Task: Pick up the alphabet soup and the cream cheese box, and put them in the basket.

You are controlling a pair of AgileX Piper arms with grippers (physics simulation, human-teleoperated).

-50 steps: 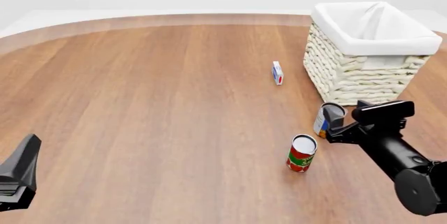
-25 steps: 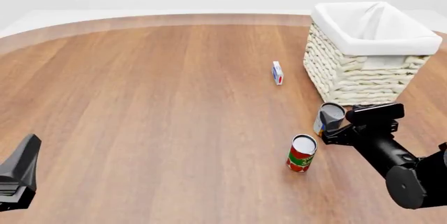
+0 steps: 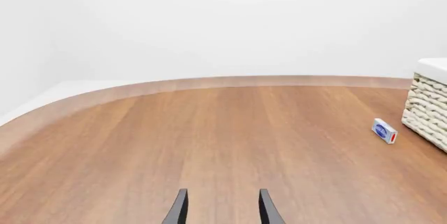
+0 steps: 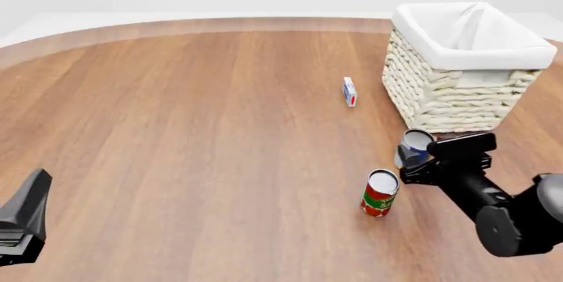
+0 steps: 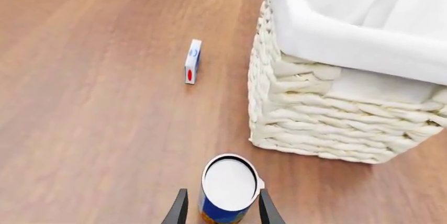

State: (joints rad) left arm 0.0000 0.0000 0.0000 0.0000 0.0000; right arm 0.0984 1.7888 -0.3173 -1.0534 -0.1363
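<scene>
Right wrist view shows the right gripper (image 5: 221, 211) spread around the alphabet soup (image 5: 227, 188), not yet lifted; the basket (image 5: 335, 114) ahead holds nothing, and the cream cheese box (image 5: 192, 61) lies further ahead.

Alphabet soup (image 4: 412, 147) upright before basket (image 4: 457, 91); cream cheese box (image 4: 349, 91) beside basket.

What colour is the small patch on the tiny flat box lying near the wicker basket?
Red, on the white-and-blue flat box; clearest in the right wrist view.
</scene>
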